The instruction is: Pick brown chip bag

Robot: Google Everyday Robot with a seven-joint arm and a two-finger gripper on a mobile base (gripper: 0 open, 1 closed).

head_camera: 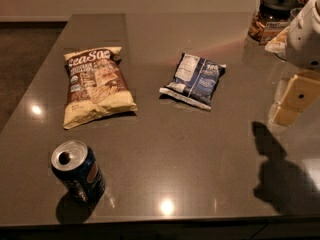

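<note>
the crinkly brown chip bag (97,86) is laid flat on the glossy table (200,159); the blocky tool (295,96), at right, is open and empty.

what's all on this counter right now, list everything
brown chip bag: 1, brown with cream-yellow ends, lying flat, left of centre
smaller snack bag: 1, dark blue and white, lying flat mid-counter, right of the brown chip bag, apart from it
soda can: 1, dark blue with silver top, upright, front left
jar: 1, clear with black lid, brownish contents, back right
counter: 1, dark grey, glossy
gripper: 1, cream-white, right edge, above the counter, away from both bags
</note>
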